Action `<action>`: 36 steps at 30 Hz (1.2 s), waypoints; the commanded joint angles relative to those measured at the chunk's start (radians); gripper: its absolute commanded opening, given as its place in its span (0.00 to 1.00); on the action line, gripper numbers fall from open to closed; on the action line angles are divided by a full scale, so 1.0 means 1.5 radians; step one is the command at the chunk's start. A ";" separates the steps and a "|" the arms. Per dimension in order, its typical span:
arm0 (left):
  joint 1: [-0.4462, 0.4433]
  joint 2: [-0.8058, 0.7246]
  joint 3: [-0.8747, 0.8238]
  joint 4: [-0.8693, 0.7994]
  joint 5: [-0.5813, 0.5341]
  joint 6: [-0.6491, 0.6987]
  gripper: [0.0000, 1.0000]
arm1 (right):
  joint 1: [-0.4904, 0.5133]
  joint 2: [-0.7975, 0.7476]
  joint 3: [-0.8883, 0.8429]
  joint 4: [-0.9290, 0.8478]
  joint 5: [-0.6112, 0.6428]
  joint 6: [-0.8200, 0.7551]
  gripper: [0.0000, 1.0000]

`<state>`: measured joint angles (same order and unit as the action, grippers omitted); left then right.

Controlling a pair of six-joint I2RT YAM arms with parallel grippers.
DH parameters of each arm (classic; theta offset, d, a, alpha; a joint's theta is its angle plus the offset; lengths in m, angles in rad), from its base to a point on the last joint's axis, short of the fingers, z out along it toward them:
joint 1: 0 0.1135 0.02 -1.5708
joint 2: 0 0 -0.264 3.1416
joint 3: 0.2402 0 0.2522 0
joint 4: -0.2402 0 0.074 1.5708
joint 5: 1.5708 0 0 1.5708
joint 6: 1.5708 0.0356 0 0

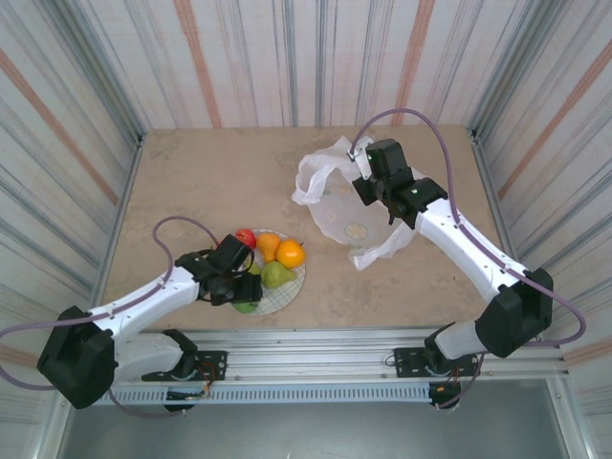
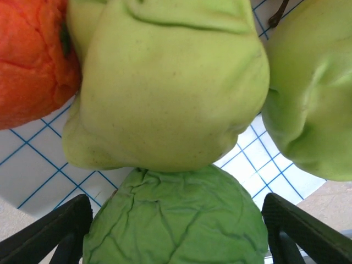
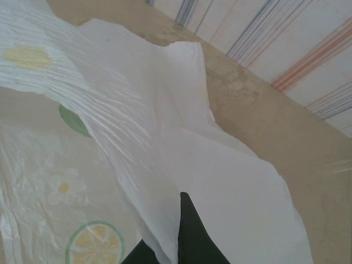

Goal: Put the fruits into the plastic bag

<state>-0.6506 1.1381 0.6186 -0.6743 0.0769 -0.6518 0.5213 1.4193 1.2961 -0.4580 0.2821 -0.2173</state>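
Top external showed my left end effector (image 1: 245, 285) low over the plaid plate (image 1: 295, 284), jaws spread wide either side of a wrinkled green fruit (image 2: 176, 220) resting there against two green pears (image 2: 170, 82). My right end effector (image 3: 179, 231) was pinched closed on the plastic bag (image 1: 349, 225), which lay on the counter (image 1: 210, 182).

We see the fruits (image 1: 271, 247) bunched together at the table's (image 1: 210, 182) near left, red apple (image 1: 246, 236), oranges (image 1: 290, 253), green pears (image 1: 277, 275), plastic bag (image 1: 349, 215) apart to their right, white, crinkled, citrus-printed
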 commanded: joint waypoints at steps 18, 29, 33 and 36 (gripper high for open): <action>-0.030 -0.245 0.073 -0.076 -0.046 0.022 0.51 | -0.030 -0.019 -0.002 -0.042 -0.083 0.062 0.00; -0.236 0.017 0.225 0.314 -0.044 0.202 0.49 | -0.119 -0.008 0.070 -0.104 -0.302 0.184 0.00; -0.268 0.145 0.314 0.360 -0.045 0.255 0.48 | -0.161 -0.021 0.096 -0.134 -0.387 0.222 0.00; -0.268 0.200 0.354 0.374 -0.096 0.273 0.47 | -0.177 -0.025 0.114 -0.170 -0.420 0.222 0.00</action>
<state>-1.0550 1.4029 1.0859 -0.1825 0.0147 -0.3305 0.2684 1.4170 1.4281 -0.6247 -0.2367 0.0700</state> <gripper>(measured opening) 0.668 0.048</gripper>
